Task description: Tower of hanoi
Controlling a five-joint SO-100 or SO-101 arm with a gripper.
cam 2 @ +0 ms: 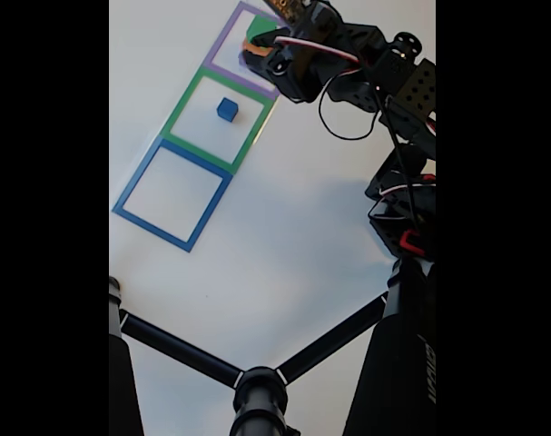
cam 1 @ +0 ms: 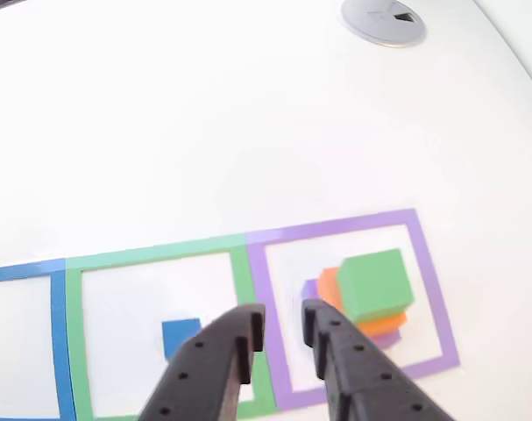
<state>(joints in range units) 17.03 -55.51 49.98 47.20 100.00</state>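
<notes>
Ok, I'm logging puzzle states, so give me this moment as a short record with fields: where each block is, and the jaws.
blue block: alone inside green outline
green block: top of stack
orange block: under green
purple block: bottom, inside purple outline
blue outline: holds no block
gripper: jaws open, holding nothing

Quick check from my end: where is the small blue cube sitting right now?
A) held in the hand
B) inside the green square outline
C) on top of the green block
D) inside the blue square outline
B: the blue cube sits alone on the table inside the green square outline, while the green block tops the stack in the purple square outline and the hand is open with nothing in it.
</notes>
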